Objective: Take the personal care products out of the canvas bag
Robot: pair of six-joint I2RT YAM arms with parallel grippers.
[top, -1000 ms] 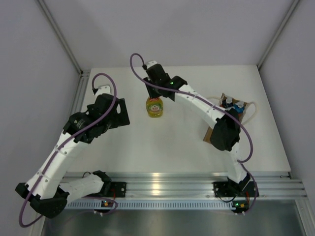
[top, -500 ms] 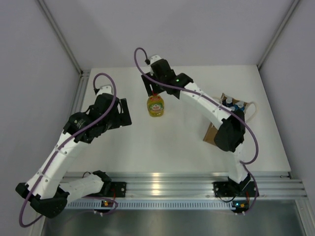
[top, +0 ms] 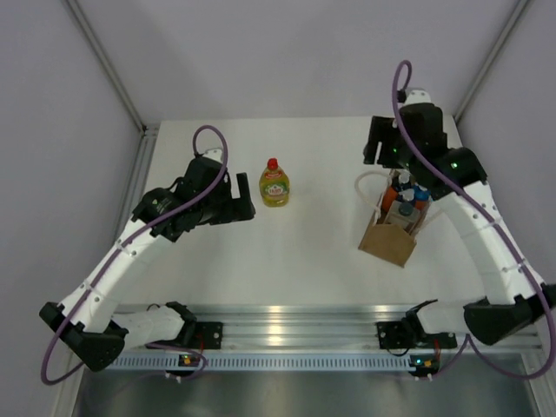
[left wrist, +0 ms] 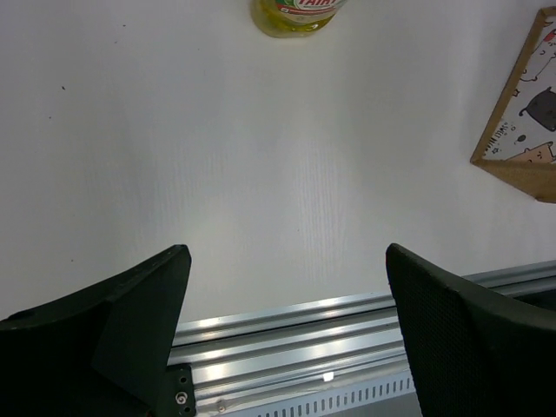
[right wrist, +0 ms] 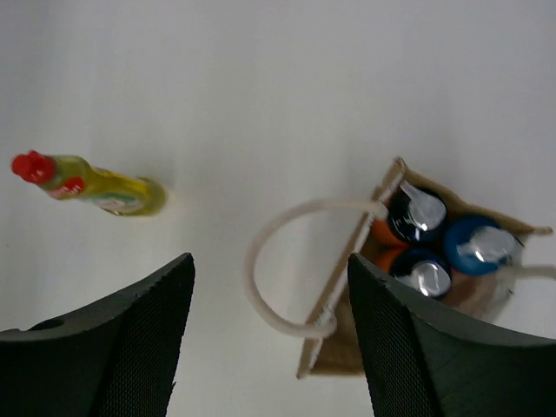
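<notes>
Now | white table (top: pixel 321 248), grey walls (top: pixel 287 52) | L jaws apart — R jaws apart

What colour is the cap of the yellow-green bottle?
The cap is red, clearest in the right wrist view.

Left fingers (left wrist: pixel 469 334) and right fingers (right wrist: pixel 130 343) apart
</notes>
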